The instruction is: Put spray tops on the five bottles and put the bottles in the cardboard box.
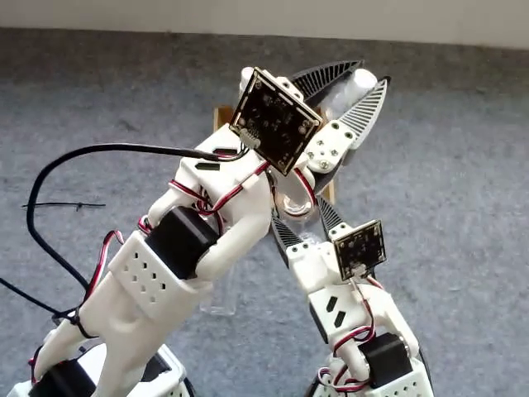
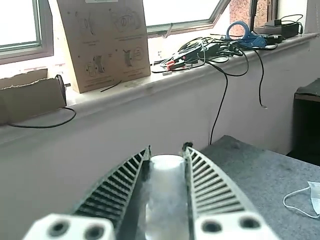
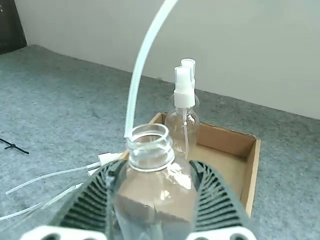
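Observation:
My right gripper (image 3: 156, 167) is shut on a clear bottle (image 3: 152, 192) and holds it upright, its neck uncapped. Above it, my left gripper (image 2: 167, 148) is shut on the white head of a spray top (image 2: 166, 170). That spray top's long tube (image 3: 142, 65) hangs down, and its lower end is at the rim of the bottle's neck. In the high view the left gripper (image 1: 372, 72) is raised over the right gripper (image 1: 304, 217) and the bottle (image 1: 295, 204). Behind them the cardboard box (image 3: 250, 165) holds two capped bottles (image 3: 184, 115).
Loose spray tops (image 3: 107, 159) with thin tubes lie on the grey carpet beside the box. A black cable (image 1: 50, 190) and a zip tie (image 1: 62, 205) lie to the left. A clear bottle-like shape (image 1: 219, 289) shows under the left arm. A wall rises beyond the box.

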Motion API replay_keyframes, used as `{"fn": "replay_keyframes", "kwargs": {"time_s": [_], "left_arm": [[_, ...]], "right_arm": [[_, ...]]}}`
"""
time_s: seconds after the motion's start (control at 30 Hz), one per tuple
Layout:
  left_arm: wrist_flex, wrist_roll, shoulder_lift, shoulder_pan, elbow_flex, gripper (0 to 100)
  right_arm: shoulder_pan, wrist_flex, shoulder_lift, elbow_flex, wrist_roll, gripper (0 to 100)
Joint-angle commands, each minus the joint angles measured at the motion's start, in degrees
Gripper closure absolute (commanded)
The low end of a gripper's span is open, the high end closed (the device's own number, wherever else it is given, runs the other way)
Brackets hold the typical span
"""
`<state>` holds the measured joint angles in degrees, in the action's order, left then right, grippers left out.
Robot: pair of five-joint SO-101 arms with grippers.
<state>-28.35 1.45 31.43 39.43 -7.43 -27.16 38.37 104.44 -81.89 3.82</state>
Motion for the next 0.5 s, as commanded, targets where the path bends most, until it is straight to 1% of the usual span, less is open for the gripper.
{"fn": "replay_keyframes", "kwargs": {"time_s": [0.0,0.13,0.47], "left_arm": [[1.32,0.53,1.27,0.92,2.86,100],[3.43,0.62,1.01,0.92,2.86,100],[3.16,0.53,-6.64,0.57,8.04,100]], "right_arm": [[-0.31,-1.63,0.57,0.66,-0.18,99.5],[-0.31,-1.63,0.57,0.66,-0.09,99.5],[-0.31,-1.63,0.57,0.66,-0.09,99.5]]}}
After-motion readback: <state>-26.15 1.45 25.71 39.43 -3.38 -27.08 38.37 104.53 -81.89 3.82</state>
